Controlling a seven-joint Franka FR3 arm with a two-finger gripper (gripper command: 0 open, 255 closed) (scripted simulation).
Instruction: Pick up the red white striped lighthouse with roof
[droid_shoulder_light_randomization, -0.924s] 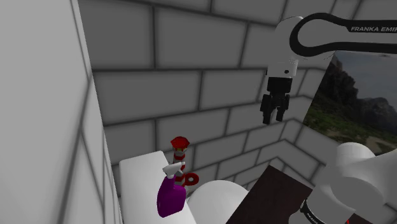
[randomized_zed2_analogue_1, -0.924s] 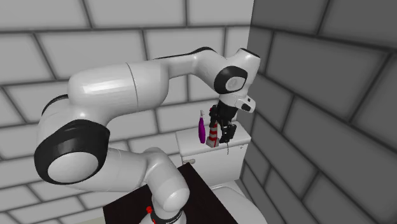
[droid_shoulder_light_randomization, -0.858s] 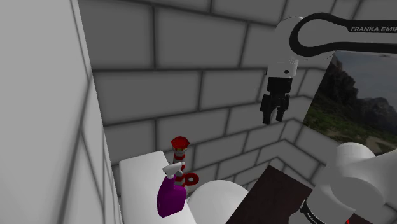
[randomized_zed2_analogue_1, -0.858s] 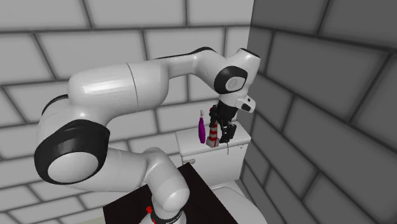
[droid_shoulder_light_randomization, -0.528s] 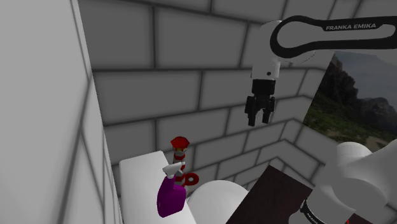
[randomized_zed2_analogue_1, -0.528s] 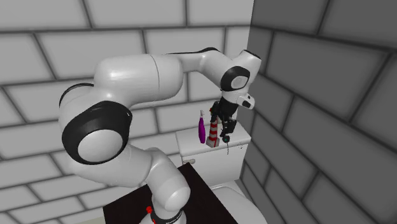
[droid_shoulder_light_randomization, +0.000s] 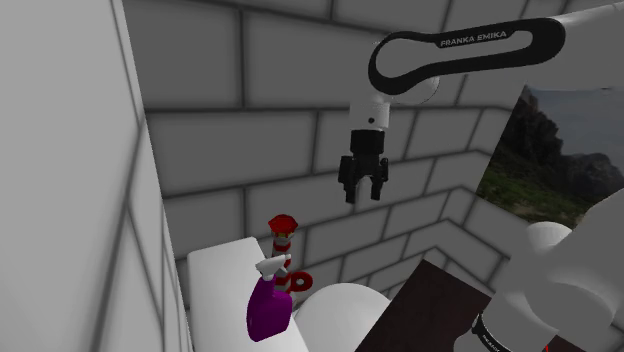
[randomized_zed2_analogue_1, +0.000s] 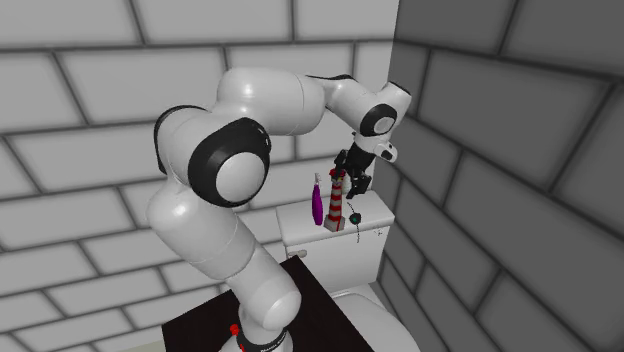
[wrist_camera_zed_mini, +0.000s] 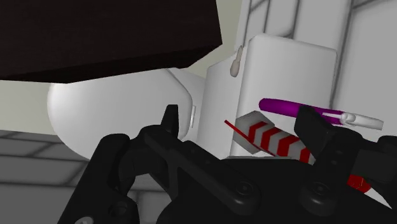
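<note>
Hand (droid_shoulder_light_randomization: 362, 190) released, fingers apart, nothing between them. It hangs high above, and to the shoulder view's right of, the red-and-white striped lighthouse with red roof (droid_shoulder_light_randomization: 281, 238). Lighthouse stands upright on the white toilet tank lid (droid_shoulder_light_randomization: 215, 268), just beside the purple spray bottle with white trigger (droid_shoulder_light_randomization: 268, 306).

Risks: tall, narrow body — an off-centre descent would likely tip it, or a finger could clip the bottle. Lid is narrow, so a knocked piece could fall off.

Room: grey block walls, white toilet bowl (droid_shoulder_light_randomization: 338, 310), landscape picture (droid_shoulder_light_randomization: 545, 150).
</note>
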